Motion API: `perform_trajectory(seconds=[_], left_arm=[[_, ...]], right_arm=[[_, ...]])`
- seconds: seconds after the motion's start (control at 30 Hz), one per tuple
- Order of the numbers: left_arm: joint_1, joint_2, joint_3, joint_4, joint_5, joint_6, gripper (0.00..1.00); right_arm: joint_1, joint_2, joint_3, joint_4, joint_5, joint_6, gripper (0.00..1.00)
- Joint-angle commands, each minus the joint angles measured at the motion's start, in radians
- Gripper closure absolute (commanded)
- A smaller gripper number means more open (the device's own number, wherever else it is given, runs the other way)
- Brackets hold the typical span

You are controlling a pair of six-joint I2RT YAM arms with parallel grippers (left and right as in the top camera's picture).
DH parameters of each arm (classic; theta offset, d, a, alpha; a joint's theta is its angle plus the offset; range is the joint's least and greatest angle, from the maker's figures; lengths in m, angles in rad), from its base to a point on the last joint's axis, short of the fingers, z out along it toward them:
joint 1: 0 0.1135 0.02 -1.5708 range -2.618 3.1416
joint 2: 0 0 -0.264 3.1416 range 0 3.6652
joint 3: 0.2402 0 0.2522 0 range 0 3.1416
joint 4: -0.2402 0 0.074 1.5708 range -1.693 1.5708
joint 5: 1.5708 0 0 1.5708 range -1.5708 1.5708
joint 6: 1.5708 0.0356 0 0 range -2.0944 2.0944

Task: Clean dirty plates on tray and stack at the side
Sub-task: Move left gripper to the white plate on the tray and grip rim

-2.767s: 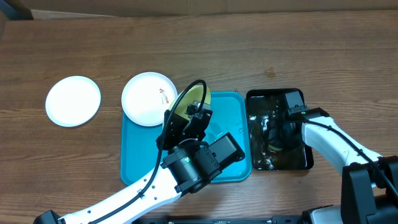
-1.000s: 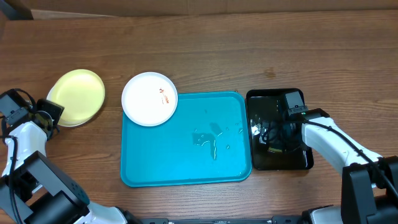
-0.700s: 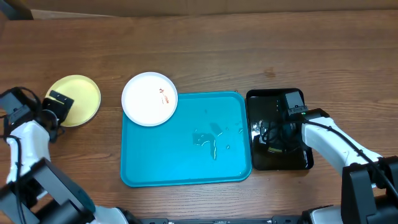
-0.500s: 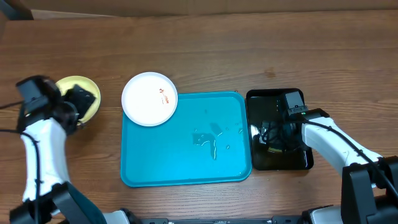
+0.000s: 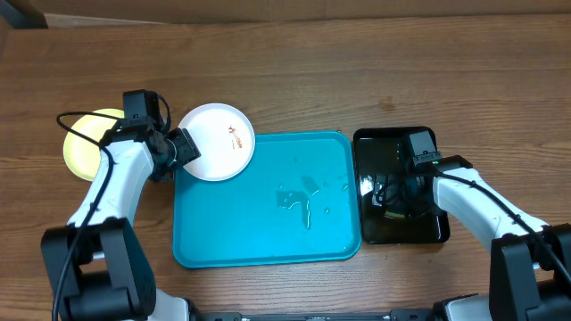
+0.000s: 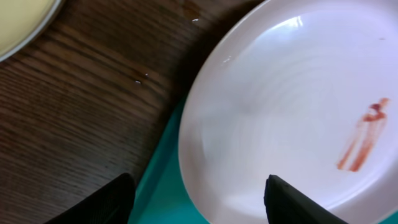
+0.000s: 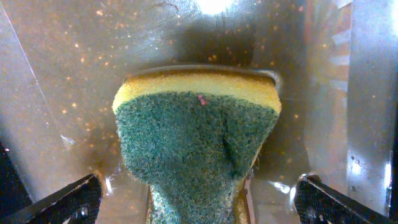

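Tray [image 5: 259, 234] turquoise, on desk [image 5: 357, 71], water puddle [image 5: 302, 201] mid-tray. Right tool [image 7: 202, 202] spread wide, over sponge [image 7: 199, 143] in black tray [image 5: 430, 234]. Left tool [image 5: 185, 149] apart, empty, at left rim of smeared white plate [image 5: 219, 141], which overlaps tray's far-left corner. Yellow plate [image 5: 77, 156] farther left, on desk.

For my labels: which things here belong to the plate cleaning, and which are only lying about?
Job: smeared white round plate; pale yellow round plate; turquoise rectangular plastic tray; yellow-green sponge; glossy black tray.
Lying about: brown wooden table; pale board at its far edge.
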Motion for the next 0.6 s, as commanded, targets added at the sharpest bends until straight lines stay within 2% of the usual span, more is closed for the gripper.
perform_trajectory(seconds=[0.0,0.17,0.3,0.37,0.5,0.57], left_arm=[[-0.002,0.042,0.007,0.015,-0.031,0.033,0.33],[-0.013,0.084,0.007,0.017,0.02,0.051,0.46],[-0.024,0.118,0.007,0.018,0.062,0.067,0.62],[-0.029,0.137,0.007,0.026,0.052,0.066,0.66],[-0.029,0.16,0.007,0.016,0.052,0.066,0.89],[-0.032,0.159,0.007,0.003,0.058,0.066,0.95]], right_arm=[[-0.005,-0.01,-0.005,0.005,-0.001,0.001,0.0],[-0.005,-0.01,-0.005,0.005,0.0,0.001,0.0],[-0.005,-0.01,-0.005,0.005,0.0,0.001,0.0],[-0.005,-0.01,-0.005,0.005,0.0,0.001,0.0],[-0.005,-0.01,-0.005,0.005,0.0,0.001,0.0],[-0.005,-0.01,-0.005,0.005,0.0,0.001,0.0]])
